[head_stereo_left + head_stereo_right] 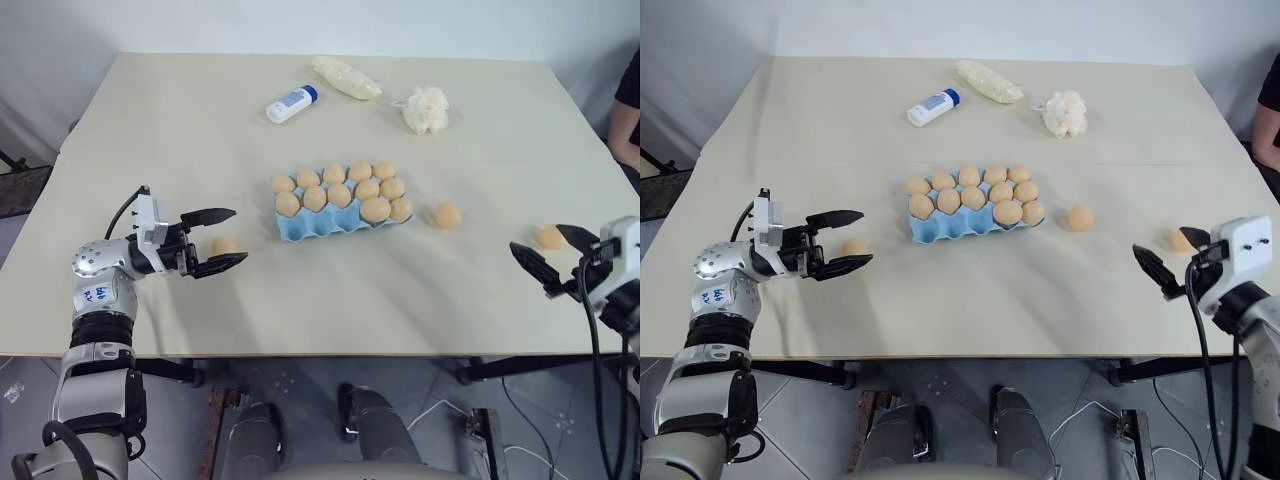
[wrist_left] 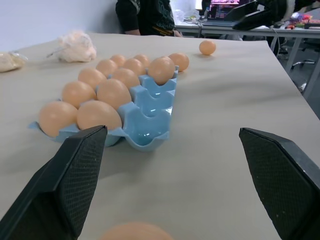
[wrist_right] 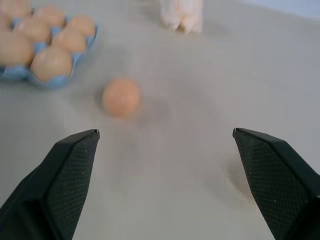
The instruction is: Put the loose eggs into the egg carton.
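Note:
The light blue egg carton [image 1: 308, 229] lies mid-table with several tan eggs in its far rows; the row nearest me is mostly bare cups [image 2: 146, 134]. One loose egg [image 1: 224, 245] rests on the table between the spread fingers of my left gripper [image 1: 240, 236], which is open, level and aimed at the carton; this egg also shows low in the left wrist view [image 2: 135, 232]. A second loose egg [image 1: 446, 215] lies just right of the carton. A third loose egg [image 1: 551, 237] sits by the fingers of my open right gripper [image 1: 537, 240] near the table's right front.
At the back of the table lie a white bottle with a blue cap [image 1: 291, 104], a clear bag of pale stuff [image 1: 346, 77] and a cream puff ball [image 1: 427, 109]. A person's arm [image 1: 628, 110] shows at the right edge. The table's front edge runs under both forearms.

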